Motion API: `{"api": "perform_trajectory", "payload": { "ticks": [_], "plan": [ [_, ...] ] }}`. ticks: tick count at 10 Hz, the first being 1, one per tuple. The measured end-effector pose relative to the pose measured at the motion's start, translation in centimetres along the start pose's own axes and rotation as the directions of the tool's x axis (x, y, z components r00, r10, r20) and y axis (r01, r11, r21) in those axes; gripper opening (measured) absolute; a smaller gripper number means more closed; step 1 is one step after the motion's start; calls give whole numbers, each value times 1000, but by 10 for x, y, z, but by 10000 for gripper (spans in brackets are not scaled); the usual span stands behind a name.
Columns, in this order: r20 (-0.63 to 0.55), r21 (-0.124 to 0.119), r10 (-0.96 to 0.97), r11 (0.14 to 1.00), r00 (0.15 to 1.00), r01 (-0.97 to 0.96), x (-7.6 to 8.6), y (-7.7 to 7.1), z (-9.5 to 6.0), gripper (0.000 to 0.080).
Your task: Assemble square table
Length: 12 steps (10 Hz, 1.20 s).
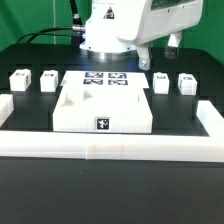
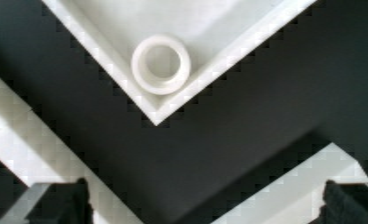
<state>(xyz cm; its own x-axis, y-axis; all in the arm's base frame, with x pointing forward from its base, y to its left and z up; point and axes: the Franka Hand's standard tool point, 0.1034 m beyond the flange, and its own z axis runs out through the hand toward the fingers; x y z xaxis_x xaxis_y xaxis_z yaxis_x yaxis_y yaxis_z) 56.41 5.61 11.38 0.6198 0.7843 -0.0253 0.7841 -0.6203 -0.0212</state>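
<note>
Hanging above counter (image 1: 28,58) | my pincer (image 2: 199,203) wide open, empty | tabletop (image 1: 100,108) flat, tagged edge facing exterior camera, corner toward pincer

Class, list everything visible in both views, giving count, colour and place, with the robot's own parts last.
Thick white square plastic slab: one, white, table centre; wrist view shows its holed corner.
Short white tagged legs: four, white, two each at exterior view's left and right.
Marker board: one, white with black tags, behind slab.
Long low wall: one, white, bordering near side and both ends.
Table: one, black, under everything.
Robot arm: one, white, behind the marker board.
Gripper: one, dark, open, over slab's corner.
</note>
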Motion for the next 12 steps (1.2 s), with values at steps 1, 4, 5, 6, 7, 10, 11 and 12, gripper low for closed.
{"api": "perform_trajectory", "payload": {
  "ticks": [1,4,5,6,7,10,11,12],
  "plan": [
    [0,0,0,1000,1000,0,0,0,0,650],
    [0,0,0,1000,1000,0,0,0,0,650],
    [0,0,0,1000,1000,0,0,0,0,650],
    [0,0,0,1000,1000,0,0,0,0,650],
    [0,0,0,1000,1000,0,0,0,0,650],
    [0,0,0,1000,1000,0,0,0,0,650],
    [0,0,0,1000,1000,0,0,0,0,650],
    [0,0,0,1000,1000,0,0,0,0,650]
  ]
}}
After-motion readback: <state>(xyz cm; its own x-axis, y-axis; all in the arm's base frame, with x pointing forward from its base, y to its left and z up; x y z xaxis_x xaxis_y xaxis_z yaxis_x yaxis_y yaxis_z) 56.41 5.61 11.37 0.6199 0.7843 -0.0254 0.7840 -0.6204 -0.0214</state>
